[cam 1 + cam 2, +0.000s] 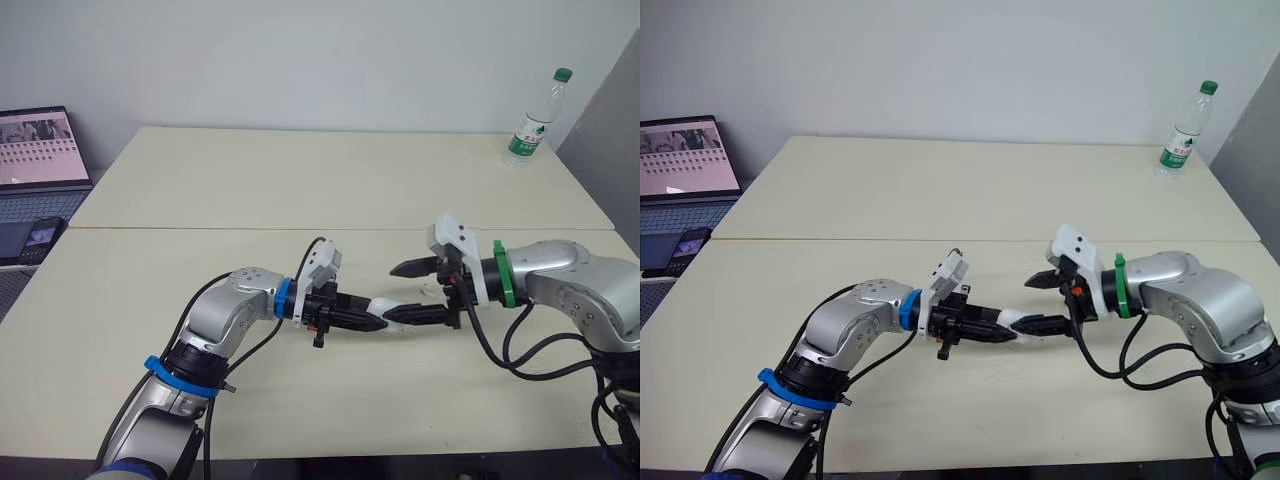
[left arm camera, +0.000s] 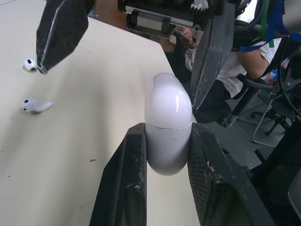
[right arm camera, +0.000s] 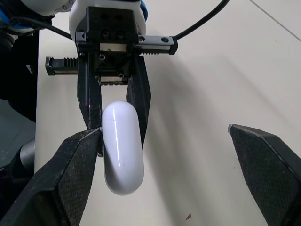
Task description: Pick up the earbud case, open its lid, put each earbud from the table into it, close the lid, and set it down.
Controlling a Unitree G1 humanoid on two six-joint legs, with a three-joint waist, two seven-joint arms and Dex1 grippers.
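Two grippers meet tip to tip low over the table [image 1: 200, 200]. L gripper [image 2: 167, 139] is clamped on the case [image 2: 168, 117], w/ one finger on each side of its lower half. The lid end sticks out past the fingertips. The lid is closed, its seam sitting just above the finger ends.

R gripper [image 3: 162, 132] is spread wide and grips nothing. The case sits at one edge of its gap, right up against the inner face of one R finger [image 3: 77, 174] and well apart from the other [image 3: 263, 165]. Can't tell if that near finger actually touches it. From R wrist view the case points straight at the camera, w/ L's fingers behind it.

Both earbuds lie on the table out past L's fingertips, apart from the case. One [image 2: 30, 64] looks just beside the tip of R's far finger, the second [image 2: 35, 106] is near it, and neither is betw any fingers.
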